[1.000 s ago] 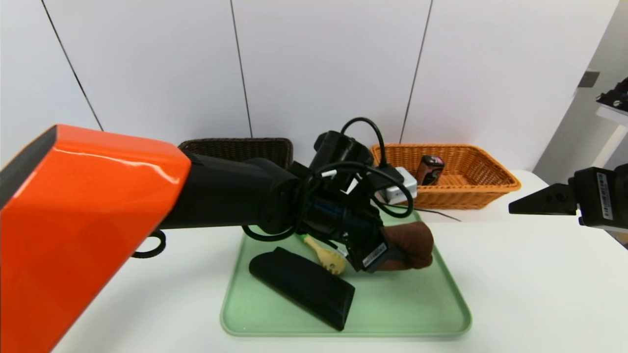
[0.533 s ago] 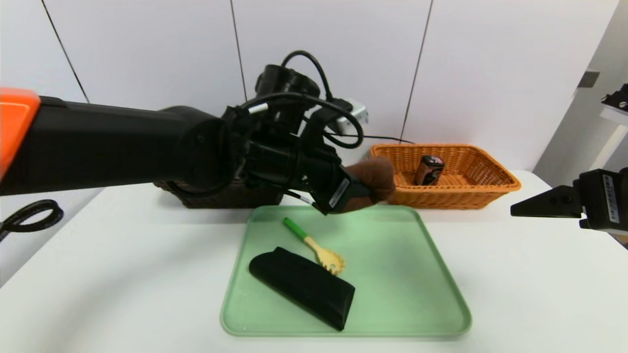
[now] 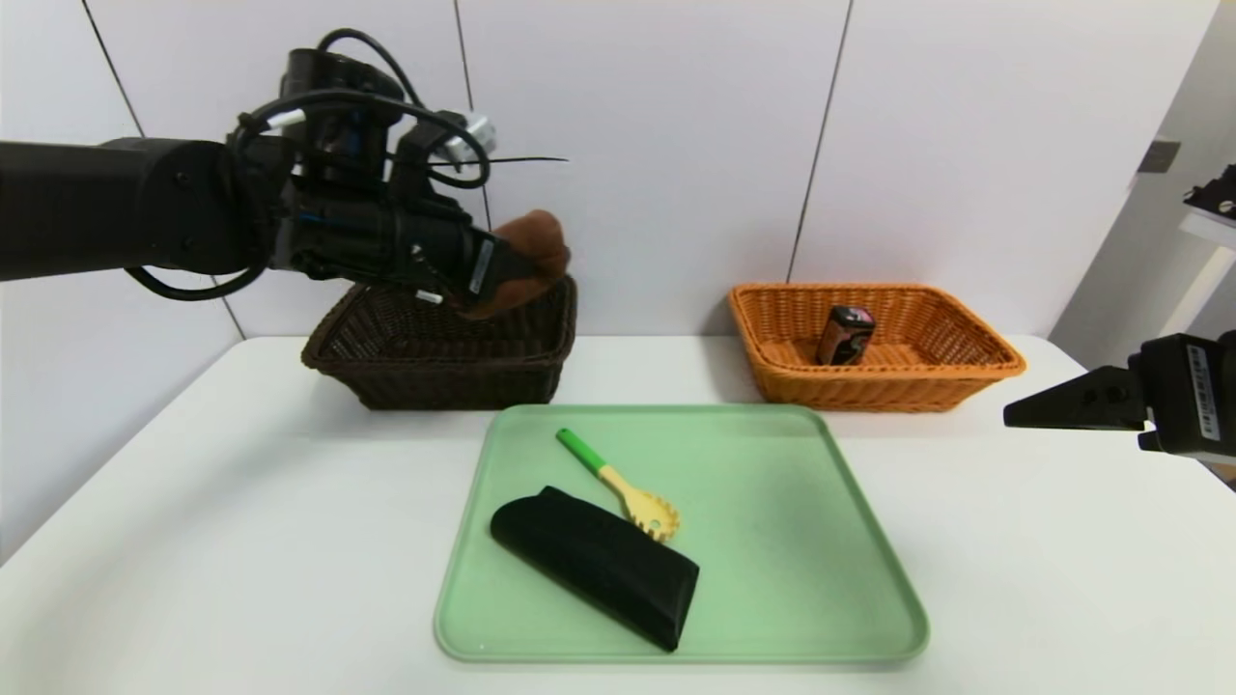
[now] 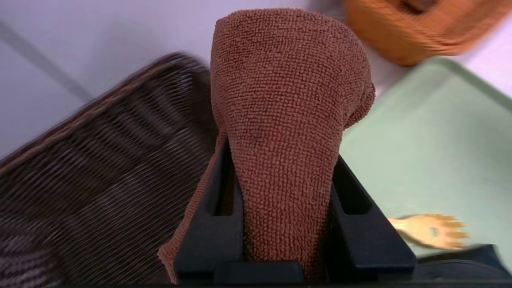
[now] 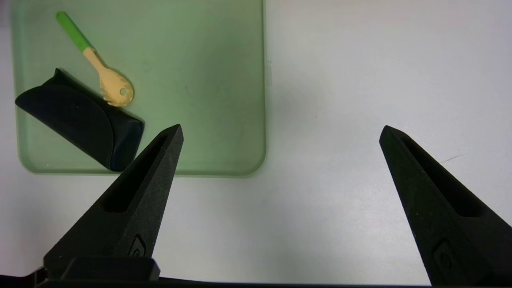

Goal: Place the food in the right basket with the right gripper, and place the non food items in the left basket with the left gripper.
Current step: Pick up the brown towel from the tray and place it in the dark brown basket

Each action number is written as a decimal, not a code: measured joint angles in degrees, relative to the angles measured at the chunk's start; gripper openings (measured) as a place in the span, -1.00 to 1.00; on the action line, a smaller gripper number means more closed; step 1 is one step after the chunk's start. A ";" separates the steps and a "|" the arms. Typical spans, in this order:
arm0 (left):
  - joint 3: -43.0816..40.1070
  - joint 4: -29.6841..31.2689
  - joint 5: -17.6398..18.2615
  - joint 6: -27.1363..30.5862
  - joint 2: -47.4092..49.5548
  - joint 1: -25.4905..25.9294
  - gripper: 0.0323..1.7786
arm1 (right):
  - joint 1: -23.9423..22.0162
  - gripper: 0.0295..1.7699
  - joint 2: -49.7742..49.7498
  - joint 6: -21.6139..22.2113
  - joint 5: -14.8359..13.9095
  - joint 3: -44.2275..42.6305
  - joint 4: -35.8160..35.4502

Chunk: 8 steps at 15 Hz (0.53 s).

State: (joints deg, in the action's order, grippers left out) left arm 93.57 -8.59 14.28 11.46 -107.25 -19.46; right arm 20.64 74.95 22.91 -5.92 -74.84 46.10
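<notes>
Left gripper point(image 3: 507, 272) was clamped on the brown terry towel point(image 3: 529, 253), nubby cloth bulging out past the pointed black jaws, held in the air above the right end of the dark woven wicker left basket point(image 3: 439, 367). Right gripper point(image 5: 280, 134) hung with jaws spread wide over bare white table point(image 3: 1014, 541), at the right edge. Flat green tray point(image 3: 801, 541) carried the soft black pouch point(image 3: 597, 562) and, touching it, the yellow pasta spoon point(image 3: 632, 494) with green handle. Small dark boxy food package point(image 3: 846, 334) stood in the orange wicker right basket point(image 3: 951, 372).
</notes>
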 joint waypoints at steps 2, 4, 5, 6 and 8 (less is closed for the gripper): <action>-0.20 -1.18 -0.02 0.00 -0.11 4.99 -0.43 | 0.00 0.92 0.05 -0.15 0.00 0.04 0.00; -0.41 -1.51 -0.02 0.04 -0.79 8.72 -0.43 | 0.09 0.92 0.13 -0.20 0.04 0.04 0.01; -0.44 -1.32 -0.15 0.13 -1.34 9.98 -0.43 | 0.13 0.92 0.13 -0.20 0.04 0.06 0.04; -0.41 -1.21 -0.26 0.11 -1.97 10.80 -0.43 | 0.15 0.92 0.16 -0.22 0.17 0.11 0.01; -0.05 -1.07 -0.22 -0.02 -3.55 12.04 -0.43 | 0.17 0.92 0.27 -0.23 0.63 0.20 0.01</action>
State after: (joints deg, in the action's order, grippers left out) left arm 93.53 -9.67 14.06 11.43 -110.80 -7.41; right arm 20.81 75.22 22.67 -5.29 -74.64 46.12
